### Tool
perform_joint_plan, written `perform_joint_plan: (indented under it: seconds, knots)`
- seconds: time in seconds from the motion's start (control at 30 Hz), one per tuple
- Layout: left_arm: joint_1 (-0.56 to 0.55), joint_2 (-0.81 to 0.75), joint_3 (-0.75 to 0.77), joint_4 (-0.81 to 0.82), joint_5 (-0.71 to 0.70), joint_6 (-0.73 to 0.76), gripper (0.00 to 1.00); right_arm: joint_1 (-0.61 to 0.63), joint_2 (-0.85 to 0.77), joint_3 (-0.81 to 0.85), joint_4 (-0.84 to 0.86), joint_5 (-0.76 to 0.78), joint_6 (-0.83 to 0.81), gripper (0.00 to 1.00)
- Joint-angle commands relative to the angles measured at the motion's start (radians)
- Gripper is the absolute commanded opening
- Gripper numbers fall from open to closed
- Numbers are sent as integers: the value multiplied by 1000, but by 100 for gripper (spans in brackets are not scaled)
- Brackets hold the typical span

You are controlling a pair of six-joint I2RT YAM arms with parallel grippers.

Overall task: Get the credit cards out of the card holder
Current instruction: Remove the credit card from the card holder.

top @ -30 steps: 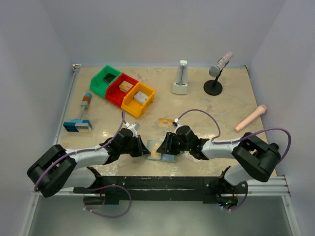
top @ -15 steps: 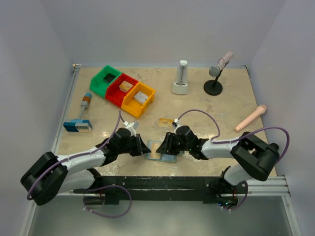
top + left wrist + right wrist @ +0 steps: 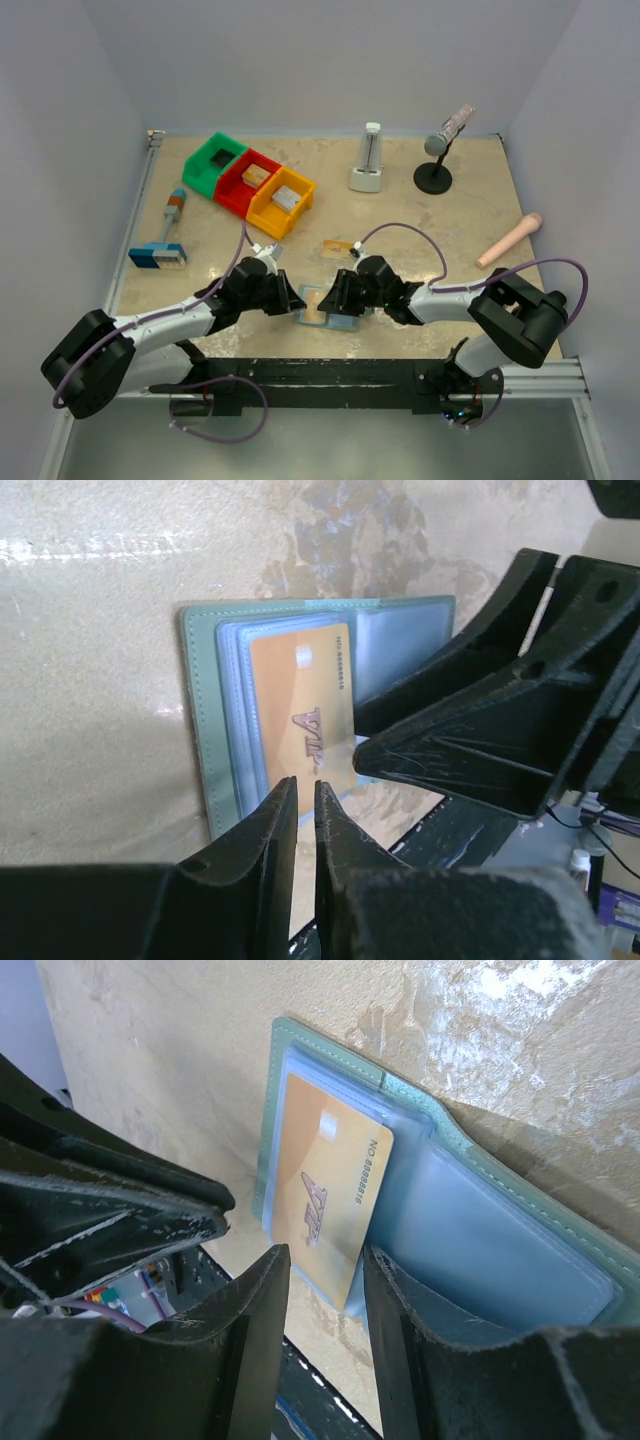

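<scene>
Just before the left claw (image 3: 305,786), the card holder (image 3: 200,715) holds an orange-gold card (image 3: 300,700), right claw (image 3: 326,1260) open astride it; the left, shut earlier, stands ajar.

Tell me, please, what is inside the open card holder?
An orange-gold card sits tucked in the card holder, no end sticking out. Anything beneath that card, or behind the other panel's cloudy pockets, is covered.

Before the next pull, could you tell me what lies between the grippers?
The open card holder, an orange-gold card showing in it, lies between left gripper and right gripper; both wrist views show it.
</scene>
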Motion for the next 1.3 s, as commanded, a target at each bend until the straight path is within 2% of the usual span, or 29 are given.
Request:
perform_joint_plan:
  seconds: [0.0,0.4,0.67,0.77,0.97,1.27]
  knots:
    - [4,60,54,-16,-46,44,15,7,4,3,47,-24,1,41]
    - [4,140,35,22,-40,41,5,7,-14,-12,92,-33,8,41]
    - [4,155,5,66,-21,24,4,7,-5,-44,213,-51,27,41]
    - [4,141,-5,86,-9,15,7,7,3,-59,261,-59,32,41]
    - [4,68,-1,70,3,9,21,5,6,-67,264,-56,34,41]
    - [4,-31,44,-7,2,21,26,5,18,-70,271,-56,38,41]
